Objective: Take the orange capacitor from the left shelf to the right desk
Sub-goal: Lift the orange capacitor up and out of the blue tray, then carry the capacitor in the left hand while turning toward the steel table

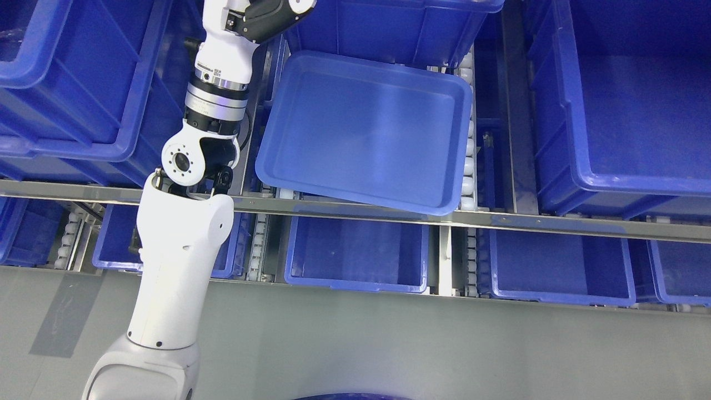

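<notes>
Arm (183,244) rising from lower left past tilted blue tray (361,128), robot hand's grip cut off at top edge.

A small square code label sits on the white left forearm (225,53); its print is too small to read.

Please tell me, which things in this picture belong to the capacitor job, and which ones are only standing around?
Belongs to the job:
- left arm, reaching up into the shelf; its hand is cut off by the top edge
- shelf rail
No orange capacitor is visible.

Only standing around:
- shallow blue tray, tilted, empty
- large blue bin at right
- lower blue bins
- grey floor
</notes>
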`<state>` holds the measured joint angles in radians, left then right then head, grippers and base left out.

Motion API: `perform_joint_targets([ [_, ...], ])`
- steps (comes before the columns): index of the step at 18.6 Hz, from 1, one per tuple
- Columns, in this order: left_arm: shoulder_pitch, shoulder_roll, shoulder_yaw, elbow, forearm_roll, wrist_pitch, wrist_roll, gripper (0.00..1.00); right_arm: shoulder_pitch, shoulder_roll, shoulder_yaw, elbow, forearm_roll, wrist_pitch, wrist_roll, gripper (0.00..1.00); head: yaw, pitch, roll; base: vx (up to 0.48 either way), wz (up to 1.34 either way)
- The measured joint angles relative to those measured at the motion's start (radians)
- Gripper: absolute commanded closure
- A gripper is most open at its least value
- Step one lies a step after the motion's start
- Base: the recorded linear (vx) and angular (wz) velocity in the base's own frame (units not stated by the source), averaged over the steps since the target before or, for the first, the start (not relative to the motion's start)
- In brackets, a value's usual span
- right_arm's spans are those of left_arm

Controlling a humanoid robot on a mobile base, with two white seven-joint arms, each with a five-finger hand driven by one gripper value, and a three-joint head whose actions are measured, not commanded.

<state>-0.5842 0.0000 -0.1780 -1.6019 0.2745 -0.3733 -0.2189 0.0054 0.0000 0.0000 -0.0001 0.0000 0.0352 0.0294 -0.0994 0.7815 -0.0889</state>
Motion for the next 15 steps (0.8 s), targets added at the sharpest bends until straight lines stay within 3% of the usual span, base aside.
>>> perform_joint_targets([
  [15, 0.037, 0.000, 0.000, -0.037, -0.001, -0.034, 0.003, 0.97, -0.005, 0.000, 0.000, 0.000, 0.000, 0.004, 0.000, 0.00, 0.0000, 0.000, 0.000, -0.103, 0.03],
])
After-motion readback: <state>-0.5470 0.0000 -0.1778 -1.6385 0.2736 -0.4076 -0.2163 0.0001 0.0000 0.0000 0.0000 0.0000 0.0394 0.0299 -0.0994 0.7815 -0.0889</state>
